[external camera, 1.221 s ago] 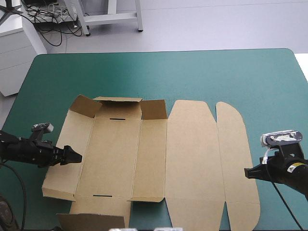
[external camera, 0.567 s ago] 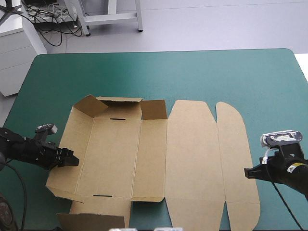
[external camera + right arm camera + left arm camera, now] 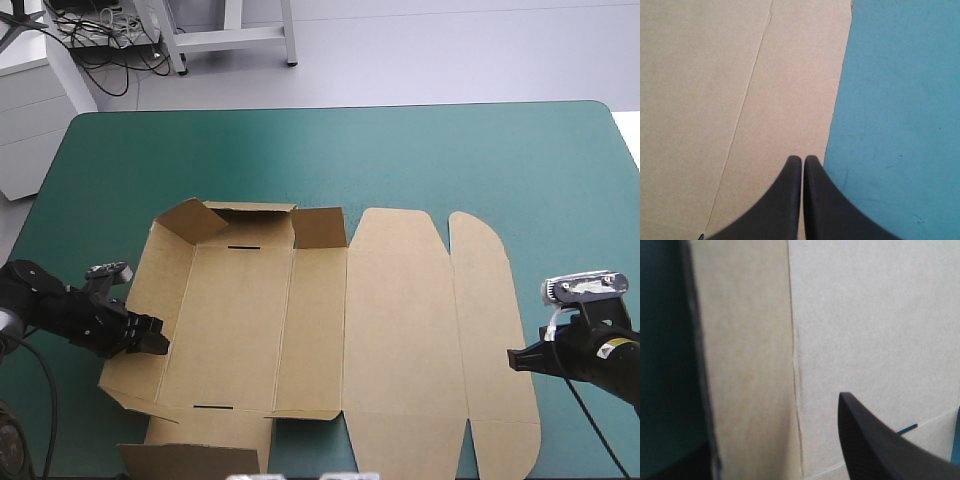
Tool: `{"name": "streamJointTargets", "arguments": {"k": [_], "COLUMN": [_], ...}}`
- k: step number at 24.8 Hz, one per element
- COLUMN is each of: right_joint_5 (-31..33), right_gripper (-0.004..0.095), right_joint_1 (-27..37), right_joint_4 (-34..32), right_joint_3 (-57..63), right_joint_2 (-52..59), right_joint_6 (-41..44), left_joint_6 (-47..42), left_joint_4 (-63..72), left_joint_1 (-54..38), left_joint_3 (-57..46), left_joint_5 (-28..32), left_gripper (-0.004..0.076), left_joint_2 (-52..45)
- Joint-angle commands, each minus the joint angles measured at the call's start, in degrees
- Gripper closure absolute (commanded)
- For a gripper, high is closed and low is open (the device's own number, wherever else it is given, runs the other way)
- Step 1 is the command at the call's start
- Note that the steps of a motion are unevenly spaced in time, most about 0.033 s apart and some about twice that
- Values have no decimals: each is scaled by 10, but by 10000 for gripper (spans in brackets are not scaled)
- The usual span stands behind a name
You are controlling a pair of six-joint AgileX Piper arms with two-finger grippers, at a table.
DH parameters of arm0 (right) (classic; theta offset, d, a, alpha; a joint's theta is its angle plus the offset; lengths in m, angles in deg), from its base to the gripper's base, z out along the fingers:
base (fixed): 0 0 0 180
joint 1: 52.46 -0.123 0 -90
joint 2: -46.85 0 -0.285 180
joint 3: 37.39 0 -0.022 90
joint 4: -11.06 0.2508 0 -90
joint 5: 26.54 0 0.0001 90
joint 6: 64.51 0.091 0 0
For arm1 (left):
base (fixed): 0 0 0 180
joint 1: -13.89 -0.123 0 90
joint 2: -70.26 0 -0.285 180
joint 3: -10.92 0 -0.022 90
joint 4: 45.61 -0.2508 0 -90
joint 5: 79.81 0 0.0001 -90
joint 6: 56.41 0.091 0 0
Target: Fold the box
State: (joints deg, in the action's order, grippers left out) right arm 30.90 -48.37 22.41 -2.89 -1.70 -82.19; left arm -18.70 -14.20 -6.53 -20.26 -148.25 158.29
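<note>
The brown box (image 3: 400, 330) lies as a cut sheet on the teal-green cover, with its lid panels flat to the right. Its left wall (image 3: 135, 300) is tilted up a little. My left gripper (image 3: 155, 335) is at that wall, partly closed. In the left wrist view one black finger (image 3: 880, 445) rests on the inner side of the board (image 3: 865, 315). The other finger is mostly hidden behind the wall's edge (image 3: 745, 365). My right gripper (image 3: 513, 358) is shut, and its tips (image 3: 802, 159) hover above the outer edge of the rounded lid flap (image 3: 715, 100).
The far end flaps (image 3: 250, 222) stand partly raised. A near flap (image 3: 190, 455) reaches the table's front edge. Bare teal-green cover (image 3: 400, 160) stretches beyond the box and to the right of the lid (image 3: 900, 100).
My left gripper has drawn slightly back and nearer while staying at the left wall, and the wall has tipped up from nearly flat. The right arm has not moved.
</note>
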Motion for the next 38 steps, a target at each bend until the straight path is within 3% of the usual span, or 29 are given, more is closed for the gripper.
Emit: {"name": "streamJointTargets", "arguments": {"k": [1,4,7,16,20,27,38], "right_joint_5": [-28,-28,-28,-27,-28,-28,-20], "right_gripper": [909,909,909,909,909,909,909], "right_joint_1": [0,0,0,0,0,0,0], "right_joint_4": [7,7,7,7,7,7,7], "right_joint_3": [-13,-13,-13,-13,-13,-13,-13], "right_joint_2": [0,0,0,0,0,-1,-1], "right_joint_6": [-1,-1,-1,-1,-1,-1,-1], "left_joint_6": [-4,-4,-13,-43,-40,-54,-109], "left_joint_4": [18,14,10,-28,-47,-172,-491], "left_joint_1": [12,12,12,12,32,224,496], "left_joint_3": [10,10,10,14,80,238,370], "left_joint_5": [-36,-27,-28,30,37,118,222], "left_gripper": [445,547,733,733,734,734,734], "left_joint_2": [-14,-14,-14,-14,-14,-10,57]}}
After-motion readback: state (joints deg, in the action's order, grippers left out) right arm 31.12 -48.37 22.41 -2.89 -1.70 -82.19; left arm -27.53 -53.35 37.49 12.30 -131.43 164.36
